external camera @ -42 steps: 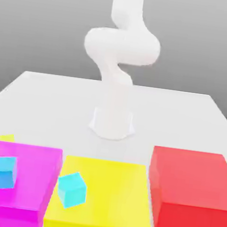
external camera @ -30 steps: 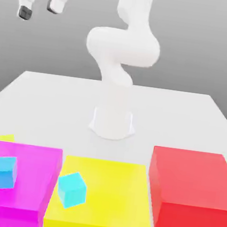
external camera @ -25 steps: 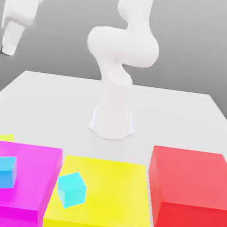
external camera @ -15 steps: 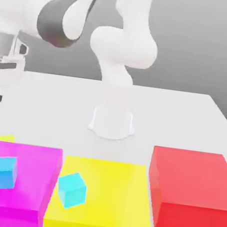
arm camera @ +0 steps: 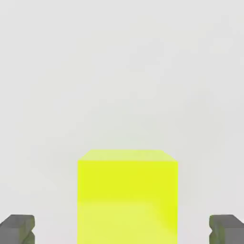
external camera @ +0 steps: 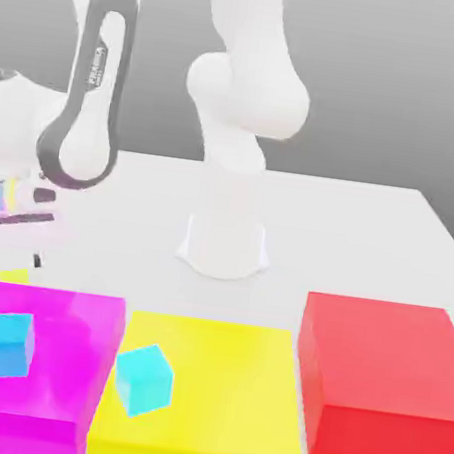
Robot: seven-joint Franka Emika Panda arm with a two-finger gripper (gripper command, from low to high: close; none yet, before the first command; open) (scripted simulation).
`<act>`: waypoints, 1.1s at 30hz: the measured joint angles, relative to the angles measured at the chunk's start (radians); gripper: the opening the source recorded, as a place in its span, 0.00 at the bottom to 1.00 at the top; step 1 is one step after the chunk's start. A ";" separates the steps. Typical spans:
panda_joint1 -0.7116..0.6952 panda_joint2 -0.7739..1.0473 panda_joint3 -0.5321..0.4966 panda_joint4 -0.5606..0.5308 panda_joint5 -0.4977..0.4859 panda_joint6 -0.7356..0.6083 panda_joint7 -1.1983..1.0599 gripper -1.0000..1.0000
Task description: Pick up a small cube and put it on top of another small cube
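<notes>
now, reading the exterior view from its left edge: my gripper hangs low at the frame's middle left, jaws spread wide and empty, fingertips pointing down toward the table. directly beneath them, at the back corner of the magenta block, sits the small cube, bright yellow and resting on the table surface, just beside that block.

in the hand view the same cube fills the lower centre, with one dark fingertip in the lower left corner and the other in the lower right, each well clear of a cube face. the cube is thus centred between my jaws and square to them; being a cube, it offers no long axis to favour. the coming move, as i judge it, is a straight descent and then a closing.

further right in the exterior view: a cyan cube on the magenta block, a second cyan cube tilted on the large yellow block, then the red block at lower right.
</notes>
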State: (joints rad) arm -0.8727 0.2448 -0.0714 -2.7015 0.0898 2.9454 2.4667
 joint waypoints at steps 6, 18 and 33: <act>-0.016 0.057 0.019 0.010 0.014 0.049 -0.010 0.00; -0.023 -0.150 -0.023 -0.005 -0.026 -0.156 -0.043 0.00; 0.059 -0.057 0.147 0.497 -0.055 -0.572 -0.462 0.00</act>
State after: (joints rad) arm -0.8137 0.1874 0.0758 -2.2049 0.0348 2.3730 2.0048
